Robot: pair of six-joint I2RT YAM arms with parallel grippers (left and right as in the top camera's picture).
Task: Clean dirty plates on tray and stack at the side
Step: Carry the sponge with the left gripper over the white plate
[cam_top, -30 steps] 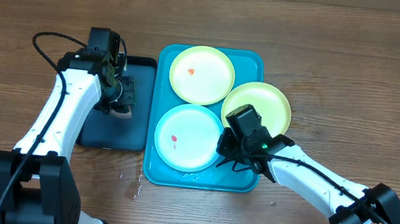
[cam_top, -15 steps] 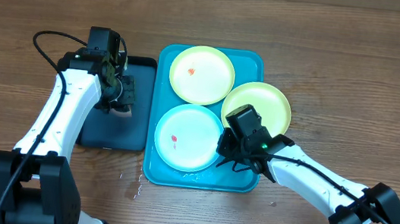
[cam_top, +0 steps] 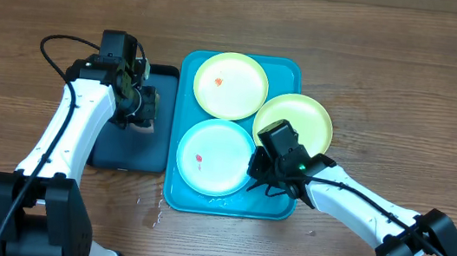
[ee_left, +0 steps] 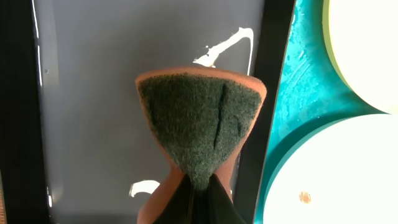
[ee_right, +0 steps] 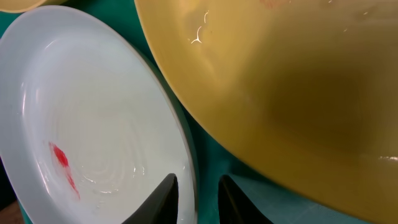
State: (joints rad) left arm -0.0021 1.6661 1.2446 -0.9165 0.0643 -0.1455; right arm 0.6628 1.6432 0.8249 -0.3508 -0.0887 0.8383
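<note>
The teal tray (cam_top: 172,193) holds a light blue plate (cam_top: 212,155) with a red smear at the front and a yellow-green plate (cam_top: 230,85) with an orange spot at the back. A second yellow-green plate (cam_top: 299,119) leans over the tray's right rim. My right gripper (cam_top: 254,170) (ee_right: 199,180) is part open at the light blue plate (ee_right: 93,112), one finger inside its right rim and one outside over the tray (ee_right: 249,186). My left gripper (cam_top: 139,108) (ee_left: 198,186) is shut on an orange sponge (ee_left: 199,124) with a green scouring face, above the dark tray (ee_left: 93,93).
The dark navy-black tray (cam_top: 125,152) lies just left of the teal one, with wet streaks on it. Small water drops (cam_top: 153,210) spot the wooden table in front of the trays. The yellow-green plate (ee_right: 292,81) looms close above my right fingers.
</note>
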